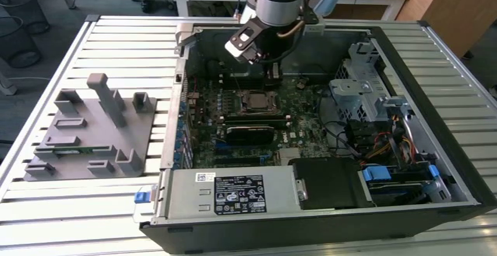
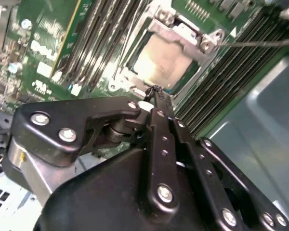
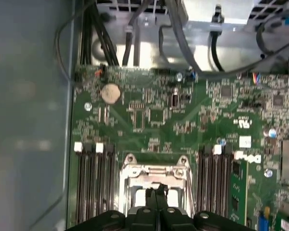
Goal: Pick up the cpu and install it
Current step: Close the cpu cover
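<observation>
Closest to my wrist cameras sits the gripper (image 2: 156, 94), its black linkages folded in and its two fingers pressed together to a single point. I see nothing between them, so I judge it closed and empty. Just beyond that point is the cpu (image 2: 164, 61), lying flat inside the socket frame (image 2: 185, 32) on the motherboard (image 3: 154, 115), with memory slots (image 3: 94, 190) running along both flanks of the fingers. I expect the chip to be light and stiff. Its smooth metal top looks likely to slip under a pinch, and the contact side is probably easy to damage. I would take it by two opposite pale edges, squarely, and never by the face or a corner. Much is hard for me to read. Glare washes out the silver top, and the fingertips cover the chip's nearest edge in both wrist views. I cannot tell whether the chip is fully seated or whether the frame is latched over it. In the first wrist view the gripper body cuts off the near half of the socket.
</observation>
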Available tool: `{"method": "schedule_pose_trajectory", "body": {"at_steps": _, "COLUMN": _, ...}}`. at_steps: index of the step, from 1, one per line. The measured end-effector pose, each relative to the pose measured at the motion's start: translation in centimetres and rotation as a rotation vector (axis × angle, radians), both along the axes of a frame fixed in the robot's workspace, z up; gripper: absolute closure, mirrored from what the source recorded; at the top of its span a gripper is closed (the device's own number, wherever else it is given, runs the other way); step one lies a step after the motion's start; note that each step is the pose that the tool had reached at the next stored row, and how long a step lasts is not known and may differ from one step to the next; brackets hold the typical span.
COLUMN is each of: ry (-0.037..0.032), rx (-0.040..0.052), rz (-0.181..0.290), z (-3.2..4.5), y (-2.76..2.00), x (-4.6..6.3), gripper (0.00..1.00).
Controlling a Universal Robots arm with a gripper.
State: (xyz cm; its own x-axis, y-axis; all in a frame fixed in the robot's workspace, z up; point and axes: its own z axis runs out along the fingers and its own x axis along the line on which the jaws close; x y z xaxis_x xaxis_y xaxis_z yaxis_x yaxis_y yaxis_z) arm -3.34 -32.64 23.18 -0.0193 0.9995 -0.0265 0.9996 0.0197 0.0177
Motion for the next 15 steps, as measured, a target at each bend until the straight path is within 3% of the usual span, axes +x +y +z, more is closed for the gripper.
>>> {"method": "schedule_pose_trajectory", "body": {"at_steps": 5, "ry": 0.0000, "rx": 0.0000, "rz": 0.000, "z": -0.43, "y": 0.00, "x": -1.4, "gripper": 0.89}}
{"method": "schedule_pose_trajectory", "body": {"at_steps": 15, "ry": -0.0001, "rx": 0.0001, "rz": 0.000, "z": -1.12, "y": 0.00, "x": -2.7, "gripper": 0.89}}
